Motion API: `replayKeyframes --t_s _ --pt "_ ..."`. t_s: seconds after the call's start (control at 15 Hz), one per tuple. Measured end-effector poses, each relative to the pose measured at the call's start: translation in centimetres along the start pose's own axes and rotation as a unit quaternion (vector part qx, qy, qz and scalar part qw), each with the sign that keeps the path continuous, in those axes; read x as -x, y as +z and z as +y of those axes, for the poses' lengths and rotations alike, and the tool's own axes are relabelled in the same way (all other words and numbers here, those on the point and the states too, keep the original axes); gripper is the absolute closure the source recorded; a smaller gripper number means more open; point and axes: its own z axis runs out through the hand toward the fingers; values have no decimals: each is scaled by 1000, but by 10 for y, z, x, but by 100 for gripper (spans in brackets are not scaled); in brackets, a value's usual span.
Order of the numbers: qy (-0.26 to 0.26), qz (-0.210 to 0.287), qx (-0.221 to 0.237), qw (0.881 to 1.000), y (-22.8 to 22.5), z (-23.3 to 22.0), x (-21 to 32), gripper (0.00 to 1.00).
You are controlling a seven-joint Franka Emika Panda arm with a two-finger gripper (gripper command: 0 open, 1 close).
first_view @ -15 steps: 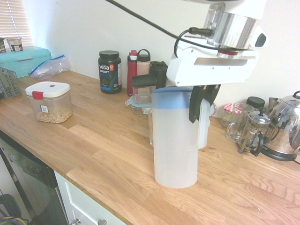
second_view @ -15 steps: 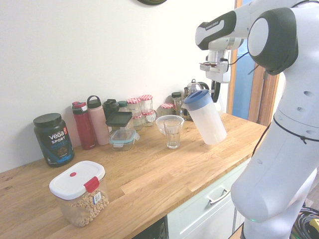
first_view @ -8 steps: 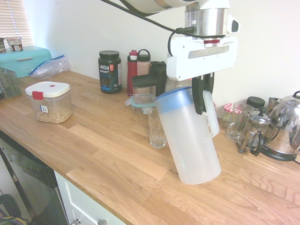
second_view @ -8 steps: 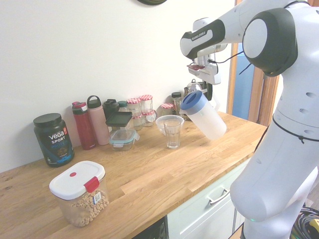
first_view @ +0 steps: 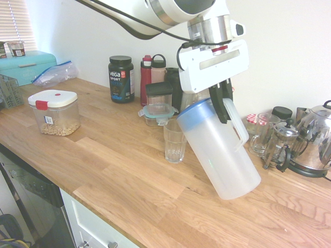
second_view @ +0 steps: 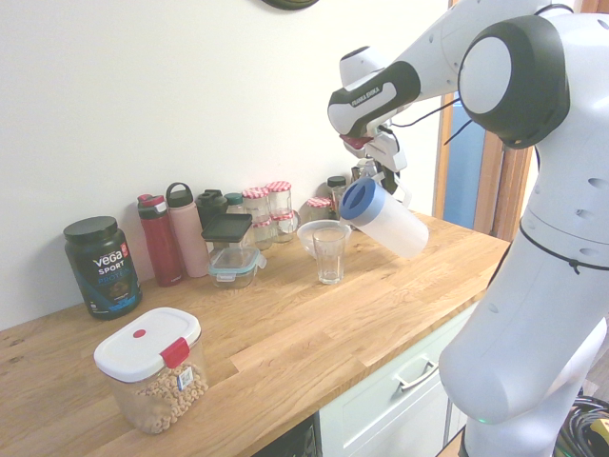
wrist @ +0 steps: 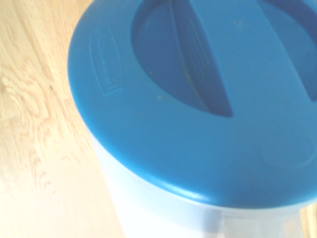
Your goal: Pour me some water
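Observation:
A translucent white pitcher [first_view: 220, 152] with a blue lid [wrist: 198, 109] hangs tilted above the wooden counter [first_view: 119, 170], lid end leaning toward a clear drinking glass [first_view: 174, 140]. My gripper [first_view: 225, 105] is shut on the pitcher's handle [first_view: 239, 129] from above. In the second exterior view the pitcher [second_view: 392, 221] is lifted off the counter with its lid just right of and above the glass [second_view: 329, 255]. No stream of water shows between lid and glass. The glass stands upright and looks empty.
Behind the glass stand a food container [first_view: 158, 103], three bottles [first_view: 152, 72] and a black protein tub [first_view: 121, 78]. A cereal container [first_view: 54, 112] sits at left. A glass mug [first_view: 261, 135], a French press [first_view: 279, 147] and a kettle [first_view: 315, 144] crowd the right.
The arm has carried the pitcher toward the glass and tipped it from upright to a steep lean, lid end toward the glass. The grip on the handle is unchanged.

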Motion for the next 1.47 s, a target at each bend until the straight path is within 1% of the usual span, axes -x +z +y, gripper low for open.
replayKeyframes --t_s 0.47,1.0,1.07,1.13,1.27,1.4,1.47 --pt "-37 -12 57 998 -8 -16 -27 100" --pt "-38 -3 68 997 -20 -22 -38 100" --pt "-30 3 62 998 -25 -18 -37 100" --pt "-14 15 40 999 -33 -12 -33 100" --pt "10 46 -23 999 -59 11 -16 100" --pt "30 83 -84 993 -86 42 16 100" --pt "40 102 -112 988 -94 57 34 100"
